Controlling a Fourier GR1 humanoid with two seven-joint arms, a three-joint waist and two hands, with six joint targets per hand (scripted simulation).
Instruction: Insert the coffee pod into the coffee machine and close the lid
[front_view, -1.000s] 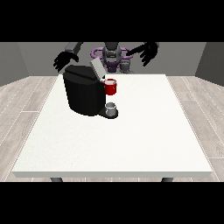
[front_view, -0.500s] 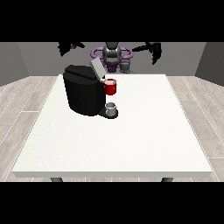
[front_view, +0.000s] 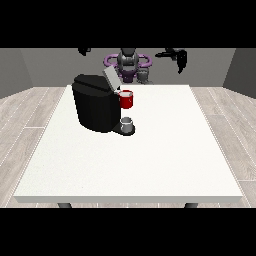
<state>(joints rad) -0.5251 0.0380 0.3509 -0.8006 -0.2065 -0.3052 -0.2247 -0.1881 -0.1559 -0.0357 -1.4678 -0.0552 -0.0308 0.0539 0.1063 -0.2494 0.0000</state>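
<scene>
Your task is nearly done: the coffee machine (front_view: 97, 104) at ten o'clock on the table (front_view: 150, 165) has its lid (front_view: 111, 79) up, and a grey cup sits at its base. The hand at the view's right (front_view: 180, 58) hangs out to the side with fingers drooping, holding nothing; the other hand (front_view: 84, 50) is nearly out of sight, fingers unreadable. Next you need a reach down.

Both of the robot's arms rise from the far edge of the table toward the top of the view. The hand at the view's right (front_view: 180, 59), spread level with the robot's chest a second ago, now hangs out to the side of its waist, fingers pointing down. The hand at the view's left (front_view: 84, 50), earlier just above the coffee machine (front_view: 96, 104), shows only as a dark tip at the upper edge.
</scene>
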